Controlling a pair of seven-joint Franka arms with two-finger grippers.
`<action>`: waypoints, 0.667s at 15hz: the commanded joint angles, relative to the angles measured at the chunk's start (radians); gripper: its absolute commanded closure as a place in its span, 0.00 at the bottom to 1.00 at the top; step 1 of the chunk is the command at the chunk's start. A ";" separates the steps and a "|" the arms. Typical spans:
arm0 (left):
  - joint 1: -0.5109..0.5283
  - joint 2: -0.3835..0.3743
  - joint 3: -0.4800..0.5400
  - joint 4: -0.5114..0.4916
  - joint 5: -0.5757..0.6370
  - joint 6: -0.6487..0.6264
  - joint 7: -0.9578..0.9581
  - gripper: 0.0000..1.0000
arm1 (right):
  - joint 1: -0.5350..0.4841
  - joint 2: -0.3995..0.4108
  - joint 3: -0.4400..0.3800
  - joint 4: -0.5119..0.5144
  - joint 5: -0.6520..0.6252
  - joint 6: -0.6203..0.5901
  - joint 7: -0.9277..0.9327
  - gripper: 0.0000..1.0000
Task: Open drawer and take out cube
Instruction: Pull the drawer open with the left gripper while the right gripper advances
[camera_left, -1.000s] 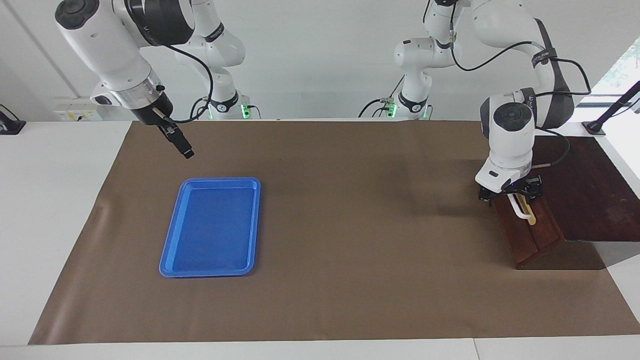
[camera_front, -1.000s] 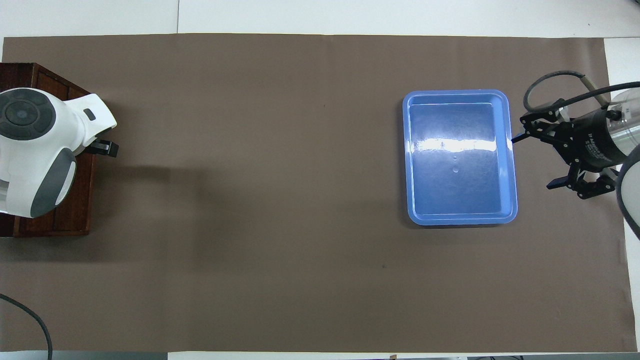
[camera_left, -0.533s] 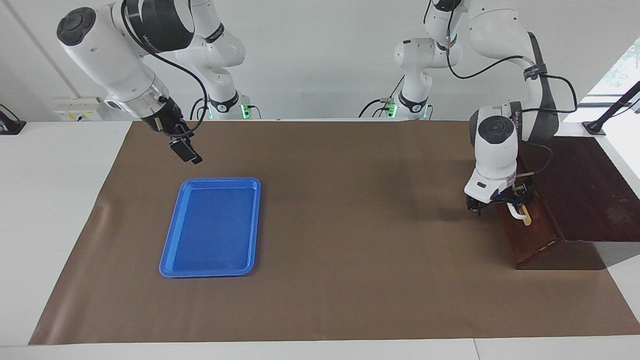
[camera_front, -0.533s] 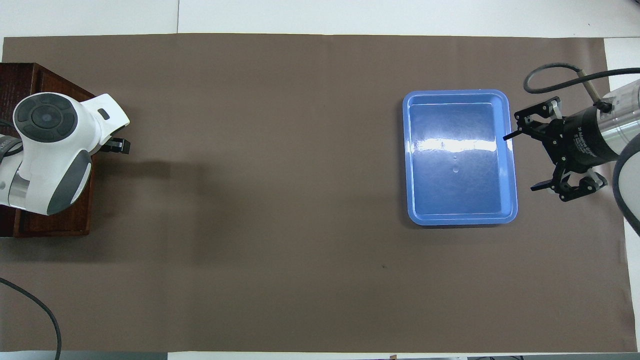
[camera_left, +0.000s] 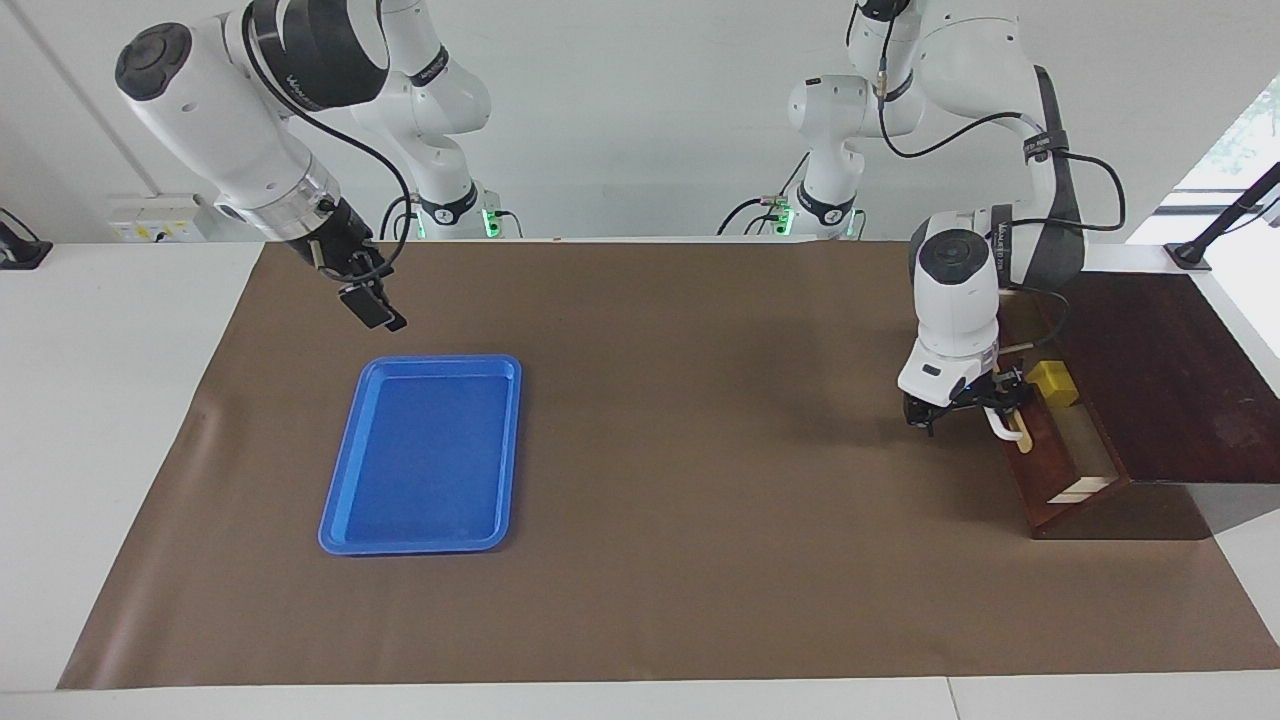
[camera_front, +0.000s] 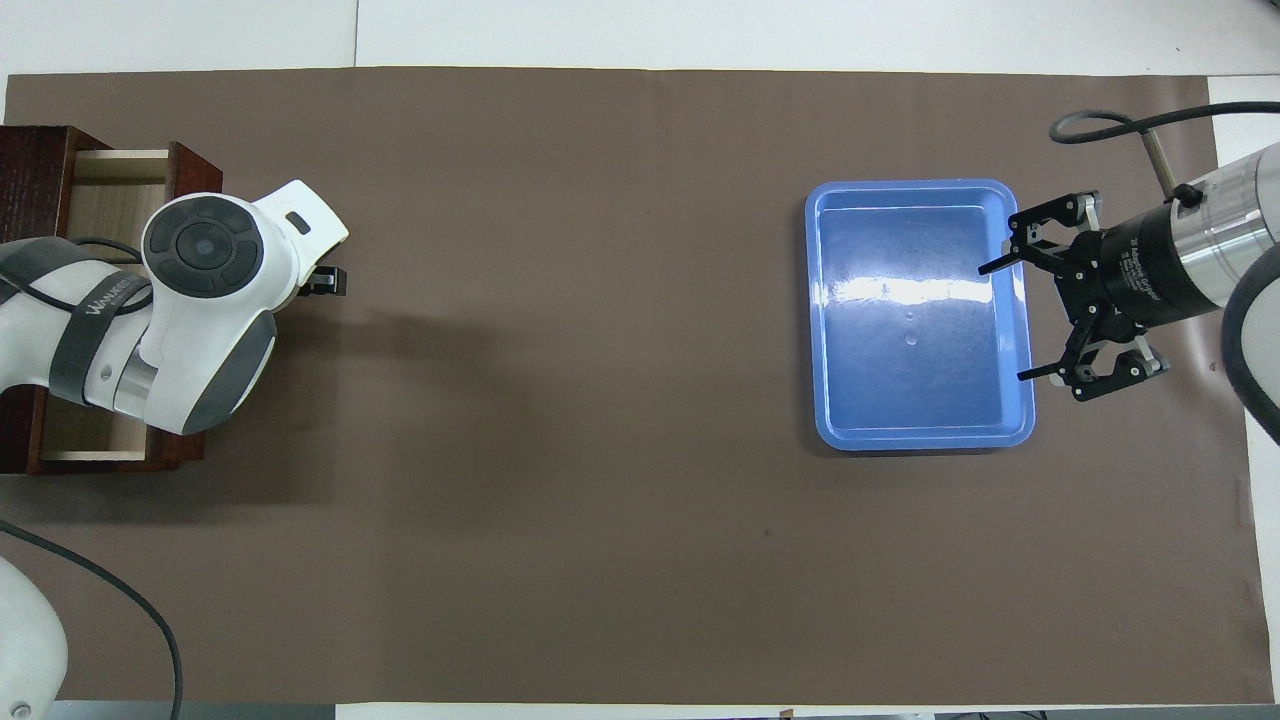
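Since a second ago the drawer has come partway out of its dark cabinet, and we now see the yellow cube that was hidden before. In the facing view, the cube lies inside the drawer on the pale wood, at the end nearer the robots. The left gripper sits at the white handle on the drawer's front; we cannot tell whether its jaws pinch the handle or merely hook it. The right gripper hangs at the edge of the blue tray, and has swung a little toward it. From overhead, the left arm's white wrist covers most of the drawer, so only strips of pale interior show and the cube is hidden. The right gripper has its jaws spread wide, holding nothing, with the fingertips over the edge of the tray at the right arm's end of the table.
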 joint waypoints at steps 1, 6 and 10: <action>-0.048 0.013 0.006 0.009 -0.031 0.002 -0.049 0.00 | -0.001 0.044 0.005 0.049 0.039 0.010 0.075 0.01; -0.083 0.016 0.006 0.021 -0.083 -0.003 -0.078 0.00 | 0.041 0.128 0.006 0.065 0.130 0.100 0.144 0.02; -0.106 0.016 0.006 0.029 -0.094 -0.007 -0.105 0.00 | 0.077 0.184 0.005 0.051 0.201 0.195 0.152 0.02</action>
